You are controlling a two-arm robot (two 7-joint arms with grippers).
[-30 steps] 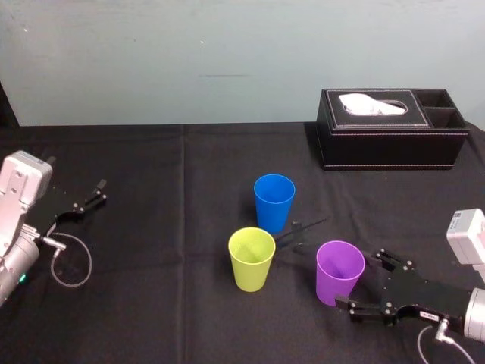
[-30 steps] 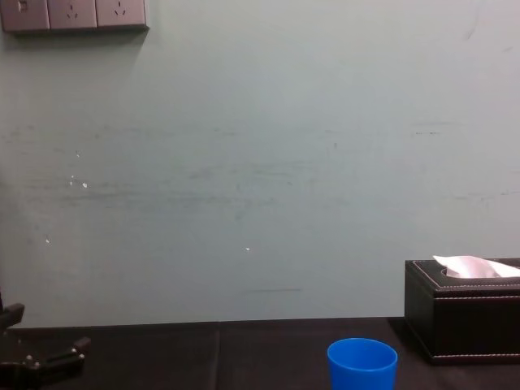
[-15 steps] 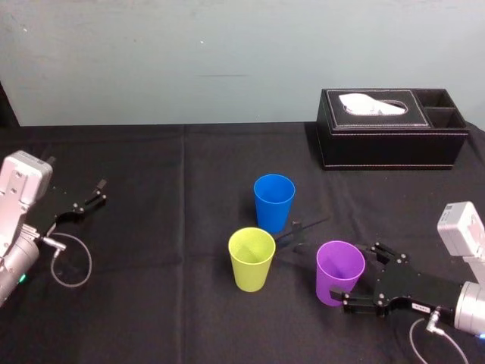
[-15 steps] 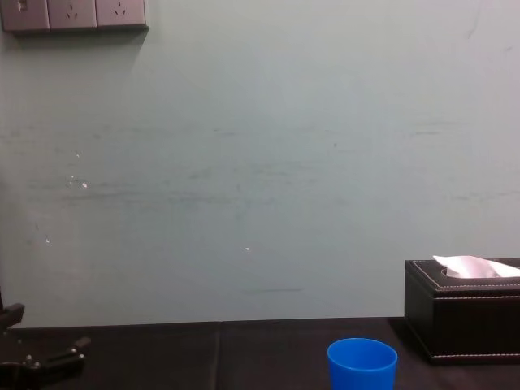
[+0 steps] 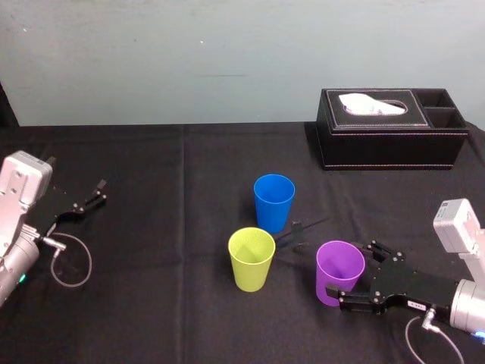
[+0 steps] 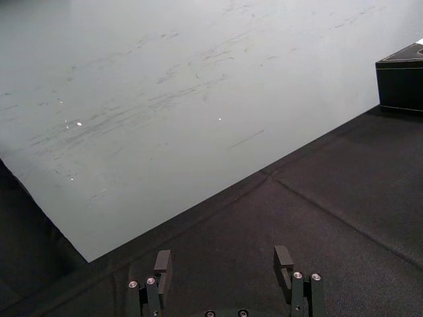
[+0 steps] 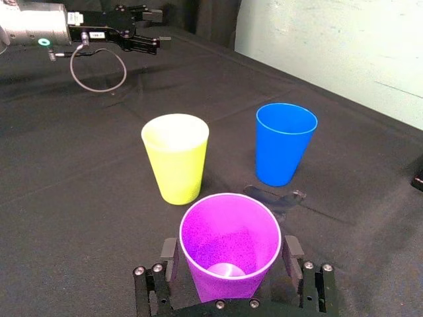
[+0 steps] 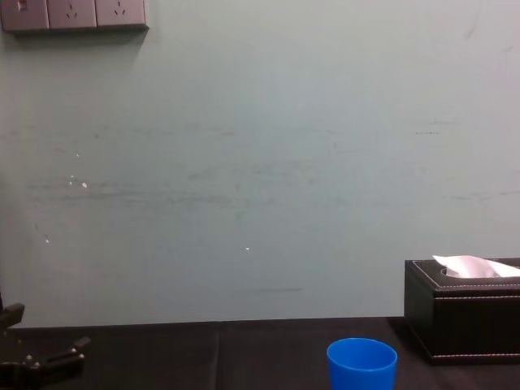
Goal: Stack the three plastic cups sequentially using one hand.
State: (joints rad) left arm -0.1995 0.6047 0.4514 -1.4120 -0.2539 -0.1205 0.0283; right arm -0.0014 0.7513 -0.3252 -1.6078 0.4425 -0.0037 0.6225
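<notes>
Three plastic cups stand upright on the black cloth. The blue cup is farthest from me, the yellow-green cup is in front of it to the left, and the purple cup is nearest on the right. My right gripper is open, low at the table, with the purple cup between its two fingers. My left gripper rests open at the far left with nothing in it.
A black stitched tissue box stands at the back right by the pale wall. A loop of grey cable hangs by the left arm. A small dark flat object lies on the cloth between the blue and purple cups.
My right gripper has slid left toward the purple cup, so its fingers now straddle it. The cups and the left arm have not moved.
</notes>
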